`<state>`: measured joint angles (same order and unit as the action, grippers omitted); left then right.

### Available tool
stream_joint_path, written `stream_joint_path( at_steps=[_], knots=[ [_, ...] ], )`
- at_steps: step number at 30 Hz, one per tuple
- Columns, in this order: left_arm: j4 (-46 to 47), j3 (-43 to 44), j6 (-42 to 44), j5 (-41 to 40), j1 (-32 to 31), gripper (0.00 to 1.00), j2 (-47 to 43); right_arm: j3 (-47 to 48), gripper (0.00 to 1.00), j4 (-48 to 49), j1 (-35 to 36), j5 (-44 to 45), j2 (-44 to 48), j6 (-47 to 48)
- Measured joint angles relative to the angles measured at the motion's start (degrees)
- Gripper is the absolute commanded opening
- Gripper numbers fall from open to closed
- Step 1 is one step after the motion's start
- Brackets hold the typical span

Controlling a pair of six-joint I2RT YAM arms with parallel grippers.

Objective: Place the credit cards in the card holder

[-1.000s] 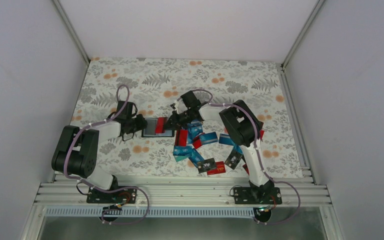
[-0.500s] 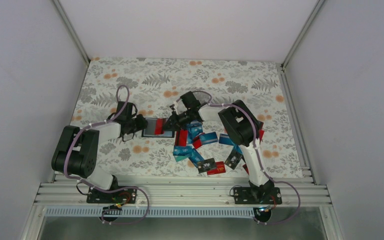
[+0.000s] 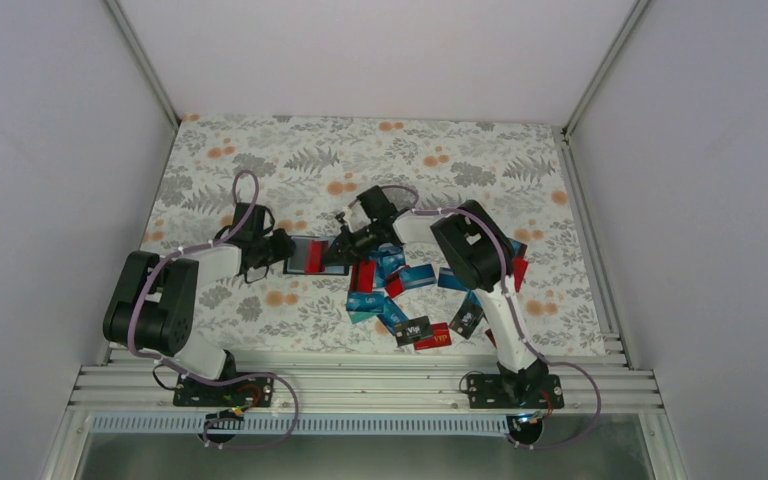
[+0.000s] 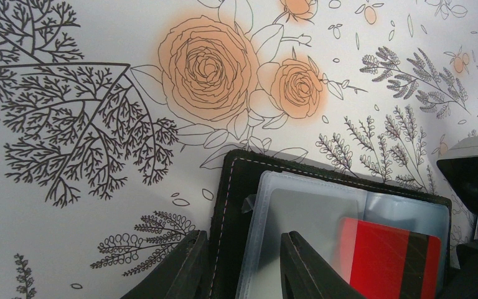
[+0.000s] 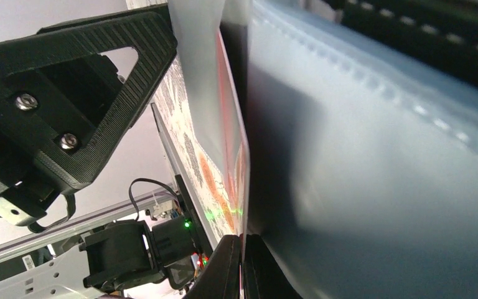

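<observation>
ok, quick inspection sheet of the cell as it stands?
Surface: floral tablecloth, flat.
Job's things: card holder lying open; red card partly in a sleeve; loose cards heaped to its right.
Clutter: nothing seen.
Grippers: left gripper part open, fingers astride the holder's left edge; right gripper shut on the red card.
Cables: lilac cables looped along both arms.
Surroundings: white walls, aluminium rails.
</observation>
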<state>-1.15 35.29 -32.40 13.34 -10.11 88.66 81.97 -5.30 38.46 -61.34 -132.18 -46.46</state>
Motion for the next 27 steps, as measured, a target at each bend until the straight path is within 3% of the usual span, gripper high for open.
stream_joint_path(
  at_steps=[27],
  knots=[
    [0.7, -0.3, 0.0, 0.7, 0.3, 0.30, 0.0, 10.7, 0.04, -4.7, 1.0, -1.5, -5.9, 1.8]
  ],
)
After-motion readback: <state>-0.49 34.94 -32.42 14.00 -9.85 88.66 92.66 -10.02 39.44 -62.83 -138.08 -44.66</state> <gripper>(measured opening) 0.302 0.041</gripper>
